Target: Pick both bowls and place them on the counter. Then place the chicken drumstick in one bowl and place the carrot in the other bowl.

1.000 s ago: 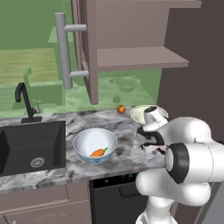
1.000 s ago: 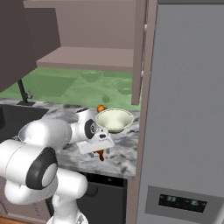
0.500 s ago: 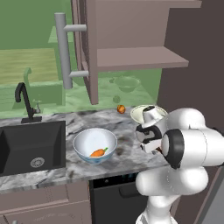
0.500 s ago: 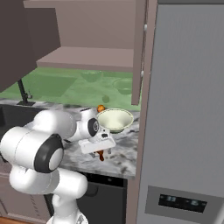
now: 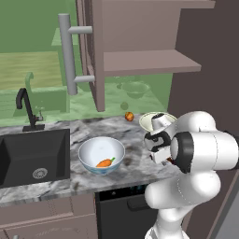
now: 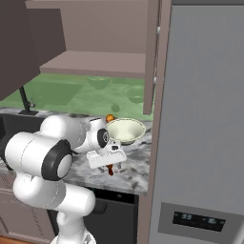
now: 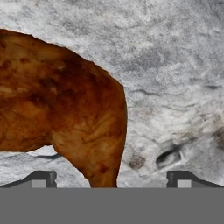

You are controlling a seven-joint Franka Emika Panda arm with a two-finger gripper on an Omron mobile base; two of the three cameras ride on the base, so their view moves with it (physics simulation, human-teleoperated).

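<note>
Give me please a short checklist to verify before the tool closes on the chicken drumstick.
1. Tool open: ok, fingertips stand wide apart.
2. Chicken drumstick between the fingertips: ok, its lower end lies between them in the hand view.
3. Drumstick lying on the counter: ok.
4. Cream bowl on the counter, empty: ok.
5. Carrot already in the white and blue bowl: ok.
6. Tool low enough to grip: cannot tell.
</note>
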